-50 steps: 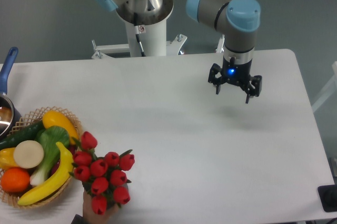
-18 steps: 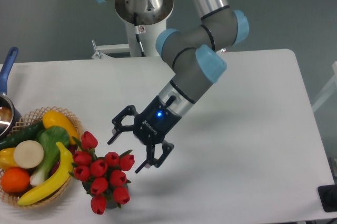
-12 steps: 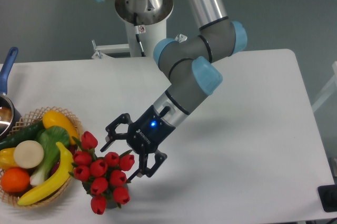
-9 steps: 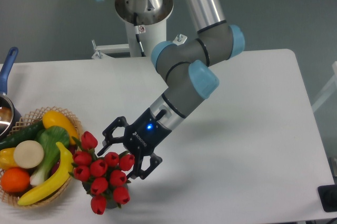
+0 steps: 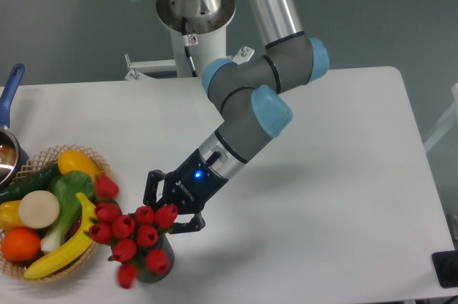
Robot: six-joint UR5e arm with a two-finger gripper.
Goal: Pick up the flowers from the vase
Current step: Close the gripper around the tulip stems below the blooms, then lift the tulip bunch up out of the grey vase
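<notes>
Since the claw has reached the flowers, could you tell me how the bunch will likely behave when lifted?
The flowers spread wider than the vase, so they will probably flop and splay. The claw meets them at one edge, so the bunch may tilt. The small vase could tip or come along.

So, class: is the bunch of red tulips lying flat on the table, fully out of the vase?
No. The flowers stand in the dark vase, beside the wicker basket.
</notes>
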